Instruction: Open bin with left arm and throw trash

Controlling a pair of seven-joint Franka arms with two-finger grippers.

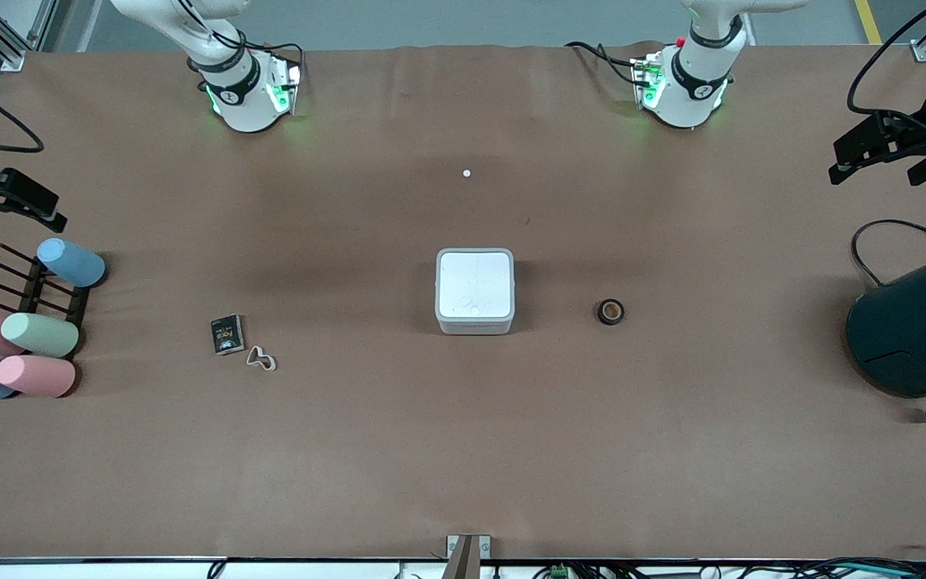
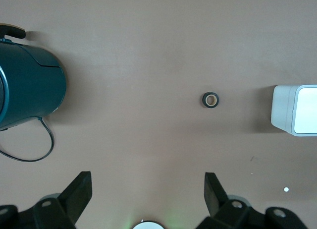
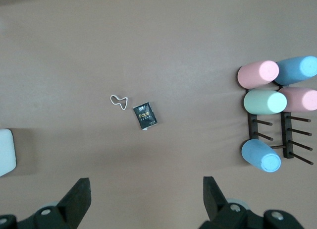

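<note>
Nothing of the task looks done yet. The bin [image 1: 474, 291] sits mid-bench with its flat lid down, and all the trash lies outside it. The tape ring [image 1: 611, 311] is beside the bin toward the left arm's end. The packet [image 1: 227, 334] and the rubber band [image 1: 261, 359] lie close together toward the right arm's end, the band slightly nearer the front camera. Still to come, as I judge it: lifting the lid with the left arm, then dropping in all three pieces.

The left claw [image 2: 147, 189] hangs high over the bench at its own end, fingers spread wide and holding nothing. The right claw [image 3: 146, 193] waits high over its end, likewise spread and empty.

The bench [image 1: 463, 450] is covered in plain brown sheet, flat and mostly bare. A teal cylinder [image 1: 917, 330] lies at the left arm's end; a dark rack [image 1: 37, 293] with pastel cups [image 1: 38, 334] stands at the right arm's end. A grey floor shows past the bases
</note>
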